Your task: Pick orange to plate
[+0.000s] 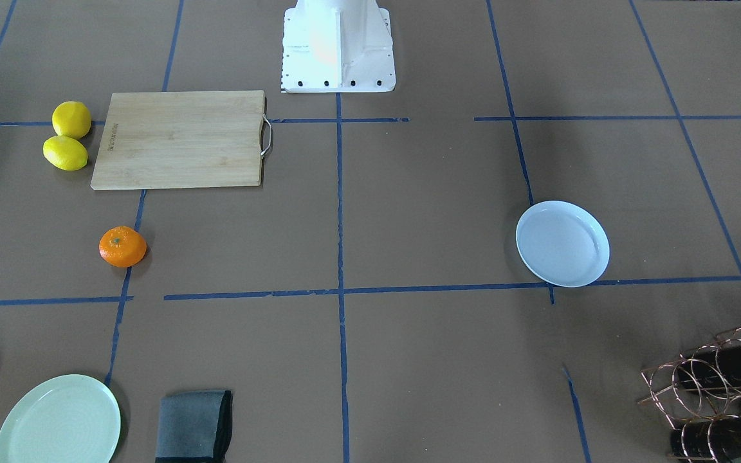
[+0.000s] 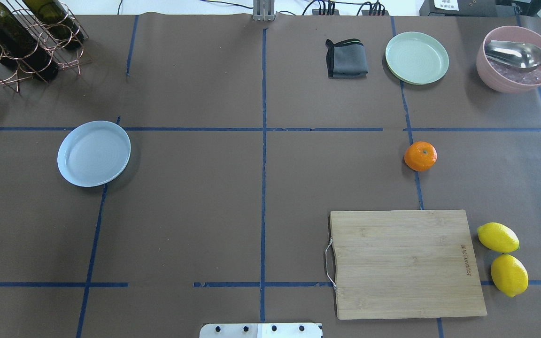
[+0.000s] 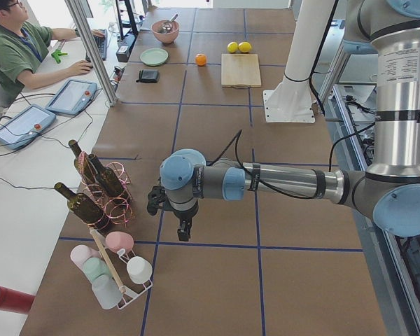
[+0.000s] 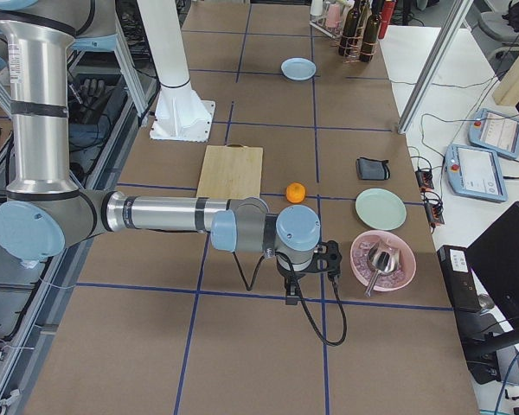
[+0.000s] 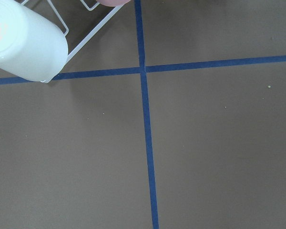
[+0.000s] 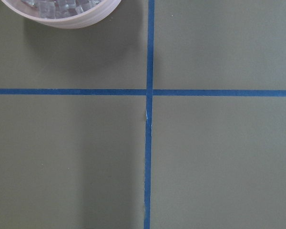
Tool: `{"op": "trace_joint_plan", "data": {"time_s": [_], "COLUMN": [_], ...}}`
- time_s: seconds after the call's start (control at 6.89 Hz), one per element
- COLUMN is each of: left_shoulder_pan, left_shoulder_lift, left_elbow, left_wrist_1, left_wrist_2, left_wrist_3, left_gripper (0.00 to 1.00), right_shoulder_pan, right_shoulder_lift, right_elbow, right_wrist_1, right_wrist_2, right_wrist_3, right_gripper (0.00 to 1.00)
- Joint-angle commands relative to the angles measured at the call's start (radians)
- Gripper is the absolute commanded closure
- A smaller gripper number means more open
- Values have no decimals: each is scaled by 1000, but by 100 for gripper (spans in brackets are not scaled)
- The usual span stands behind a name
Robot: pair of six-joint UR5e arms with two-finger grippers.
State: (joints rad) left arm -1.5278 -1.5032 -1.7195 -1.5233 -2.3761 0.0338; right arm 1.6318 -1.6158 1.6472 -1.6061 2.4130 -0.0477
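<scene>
The orange (image 2: 420,156) sits alone on the brown table, beyond the cutting board on the right half of the overhead view; it also shows as the orange (image 1: 123,246). The white plate (image 2: 94,153) lies bare on the left half, far from the fruit, seen too as the plate (image 1: 562,243). My left gripper (image 3: 184,231) hangs over the table's left end near the bottle rack. My right gripper (image 4: 291,294) hangs beside the pink bowl. Both show only in side views, so I cannot tell if they are open or shut.
A wooden cutting board (image 2: 406,263) lies near the robot base, with two lemons (image 2: 498,237) to its right. A pale green plate (image 2: 417,57), grey cloth (image 2: 345,58) and pink bowl with spoon (image 2: 516,58) line the far edge. A bottle rack (image 2: 21,37) fills the far left corner.
</scene>
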Motion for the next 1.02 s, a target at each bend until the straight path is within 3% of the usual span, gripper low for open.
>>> {"op": "trace_joint_plan", "data": {"time_s": [0.0, 0.29, 0.44, 0.73, 0.87], "left_shoulder_pan": [2, 12, 44, 228, 298], "left_shoulder_lift": [0, -17, -37, -35, -35], "left_elbow": [-3, -38, -43, -57, -40], "left_wrist_1": [-8, -56, -102, -361, -432], "left_wrist_2": [-3, -3, -5, -2, 2], "left_wrist_3": [0, -9, -137, -532, -636], "left_gripper": [0, 0, 0, 0, 2], "right_shoulder_pan": [0, 0, 0, 0, -1], "right_shoulder_lift": [5, 13, 17, 19, 20], "right_elbow": [5, 6, 6, 5, 6], "right_wrist_1": [0, 0, 0, 0, 0], "right_wrist_2": [-3, -2, 1, 1, 2], "right_wrist_3": [-1, 2, 2, 3, 2], "right_gripper": [0, 0, 0, 0, 0]}}
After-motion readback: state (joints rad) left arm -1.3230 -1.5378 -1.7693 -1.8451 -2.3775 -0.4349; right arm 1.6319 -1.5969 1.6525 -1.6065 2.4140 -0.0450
